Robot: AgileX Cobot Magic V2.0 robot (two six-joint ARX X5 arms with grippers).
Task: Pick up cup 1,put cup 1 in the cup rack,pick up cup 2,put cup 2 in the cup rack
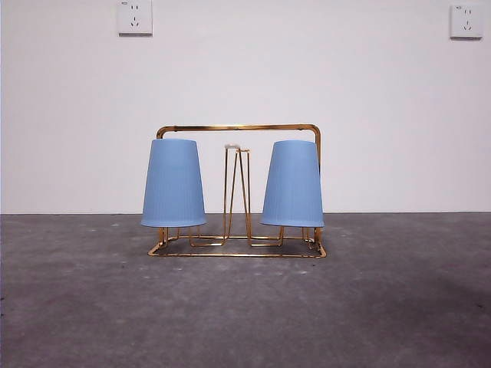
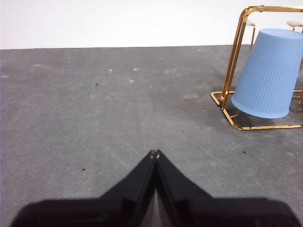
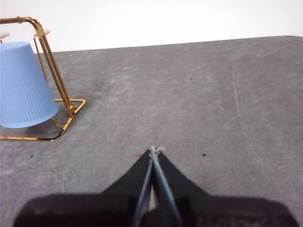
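Cups (image 1: 173, 184) (image 1: 292, 185) inverted on rack (image 1: 238, 128) prongs to drain, well beyond both empty grippers (image 2: 155, 152) (image 3: 155, 149), jaws together.

A: Left gripper (image 2: 155, 153) — what's it look like?
B: Two matte black jaws, wedge-shaped, tapering to a thin point; wide dark base.
A: Right gripper (image 3: 155, 150)?
B: Same black wedges, approx. identical — but pale grey along the inner edges, tips look scuffed.
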